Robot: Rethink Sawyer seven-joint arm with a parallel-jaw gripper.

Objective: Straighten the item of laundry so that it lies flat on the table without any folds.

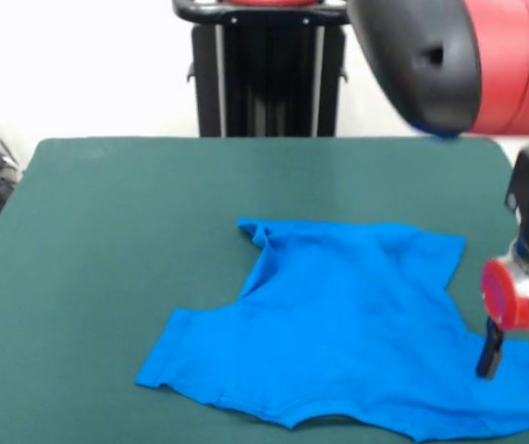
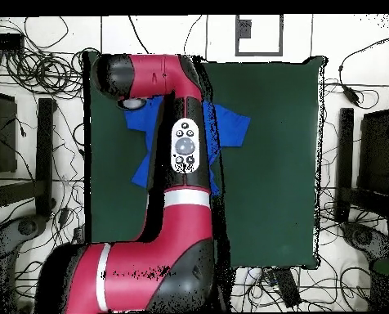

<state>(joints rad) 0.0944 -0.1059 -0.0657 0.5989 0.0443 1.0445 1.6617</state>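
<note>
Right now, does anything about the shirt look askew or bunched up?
Yes. The blue T-shirt lies mostly spread on the table, but its far corner near the middle is puckered into a small fold, and the near hem curls slightly. The end effector stands open over its edge.

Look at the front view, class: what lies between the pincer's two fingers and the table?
Only the blue T-shirt. In the front view the open pincer stands over the shirt's edge, so shirt fabric covers the green table beneath it.
</note>
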